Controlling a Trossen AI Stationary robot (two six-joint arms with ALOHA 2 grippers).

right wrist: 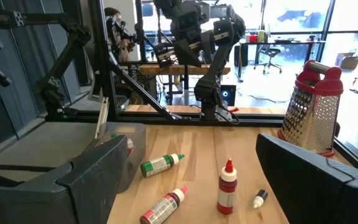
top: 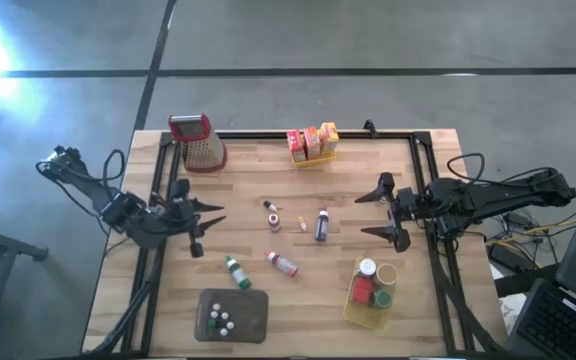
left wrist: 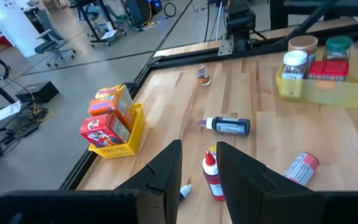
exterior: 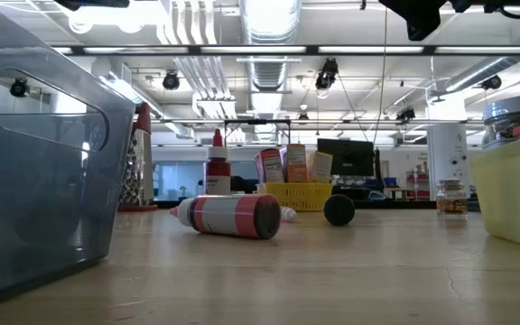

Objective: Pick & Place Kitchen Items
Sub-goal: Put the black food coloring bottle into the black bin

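wooden table (top: 428, 310) centre scattered with bottles; right end effector (top: 389, 212) spread, left end effector (top: 208, 228) narrowly parted, empty.

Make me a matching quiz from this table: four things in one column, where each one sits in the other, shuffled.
Things:
1. grater
2. orange boxes
3. white-capped bottles
4. green-capped bottle

Places:
A. lying loose on the wood
B. in the grey tray
C. in the yellow basket at the far edge
D. upright at the far left corner

Pairs: 1-D, 2-C, 3-B, 4-A
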